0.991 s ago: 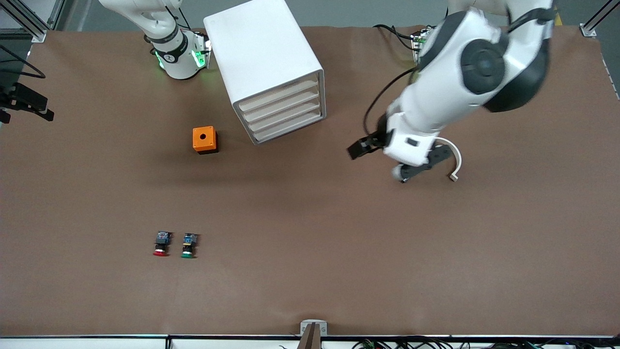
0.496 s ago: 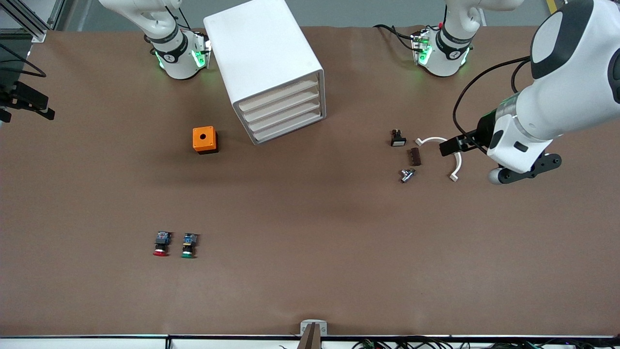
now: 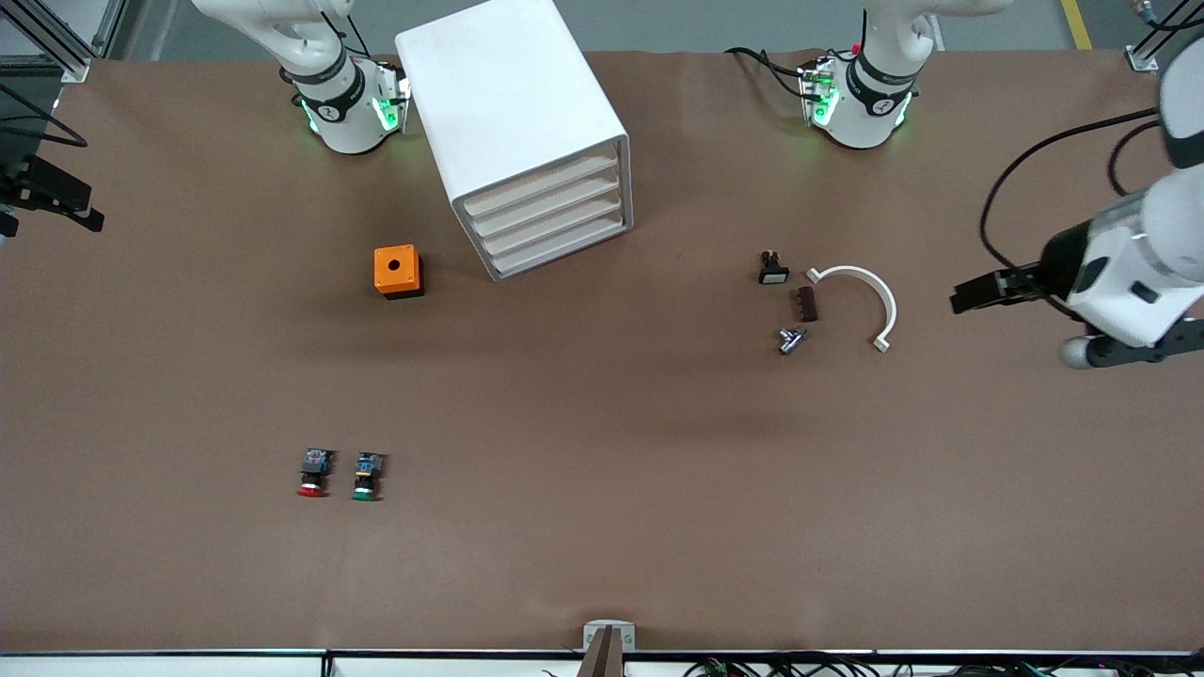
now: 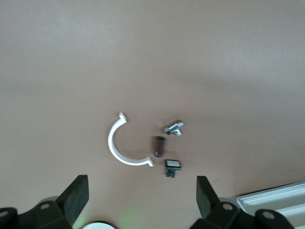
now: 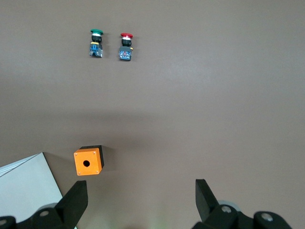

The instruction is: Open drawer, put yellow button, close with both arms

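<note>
Starting at the right arm's end of the table, we found the right gripper (image 5: 140,191) hanging in the air with its two fingers spread wide and nothing between them; its wrist view looked down on the orange box and a corner of the cabinet. Nearest the front camera lay two push-button switches side by side, just apart: one red-capped button (image 3: 312,475) and one green-capped button (image 3: 367,477). Farther from the camera sat one orange box (image 3: 398,271) with a round hole in its top. Beside it stood one white cabinet (image 3: 513,103) with four drawers (image 3: 550,218), all four shut flush. We could not tell from our views where the yellow button was. Toward the left arm's end we counted four small parts lying close together: one black part with a white face (image 3: 773,269), one brown piece (image 3: 806,304), one silver metal part (image 3: 791,339), and one white half-ring (image 3: 889,306) curving around beside them. The left gripper (image 3: 974,293) hung over bare table just beside that half-ring, toward the left arm's end, its fingers likewise wide apart and holding nothing.
</note>
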`<state>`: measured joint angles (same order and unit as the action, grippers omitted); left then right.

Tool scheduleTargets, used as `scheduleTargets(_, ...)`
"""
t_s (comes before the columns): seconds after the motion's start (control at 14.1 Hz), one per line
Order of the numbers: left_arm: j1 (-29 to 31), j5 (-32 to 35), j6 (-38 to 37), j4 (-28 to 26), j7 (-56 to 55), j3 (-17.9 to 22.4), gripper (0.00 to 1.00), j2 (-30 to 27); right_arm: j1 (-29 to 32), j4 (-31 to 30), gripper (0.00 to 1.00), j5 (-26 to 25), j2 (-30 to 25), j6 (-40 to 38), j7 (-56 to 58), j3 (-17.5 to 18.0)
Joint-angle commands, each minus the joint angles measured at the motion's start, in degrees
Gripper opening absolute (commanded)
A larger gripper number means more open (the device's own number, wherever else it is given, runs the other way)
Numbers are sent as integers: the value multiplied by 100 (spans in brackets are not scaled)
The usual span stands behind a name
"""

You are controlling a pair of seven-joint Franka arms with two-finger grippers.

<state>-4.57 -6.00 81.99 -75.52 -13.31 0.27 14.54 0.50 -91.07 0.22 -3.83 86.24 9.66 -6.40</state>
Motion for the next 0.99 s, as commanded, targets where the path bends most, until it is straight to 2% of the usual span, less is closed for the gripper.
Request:
scheduleTargets(0.0, 263, 134, -17, -305, 425, -80, 99, -293, 109, 80, 100, 56, -48, -125, -103, 77)
scheduleTargets(0.07, 263, 239, 9, -471, 548, -54, 99, -450, 109, 80, 100, 74, -48, -169, -331, 77)
scheduleTargets(0.21, 263, 520, 210, -1145, 715, -53, 99, -941, 109, 80, 100, 74, -48, -160, -368, 77)
scheduleTargets(0.28, 272, 547, 447, -1688, 725, -53, 99, -1318, 109, 80, 100, 74, -48, -160, -359, 77)
scheduleTargets(0.42, 324, 548, 1385, -3119, 725, -53, 99, -2275, 109, 89, 100, 74, -48, -152, -351, 77)
scheduleTargets(0.5, 360, 548, 1677, -3562, 725, -71, 99, -2593, 109, 89, 100, 74, -48, -160, -351, 77)
scheduleTargets(0.64, 465, 548, 1750, -3786, 812, -123, 99, -2842, 109, 98, 100, 74, -48, -152, -351, 77)
scheduleTargets(0.92, 703, 539, 1724, -3462, 821, -484, 99, -2843, 117, 98, 100, 74, -48, -160, -350, 69)
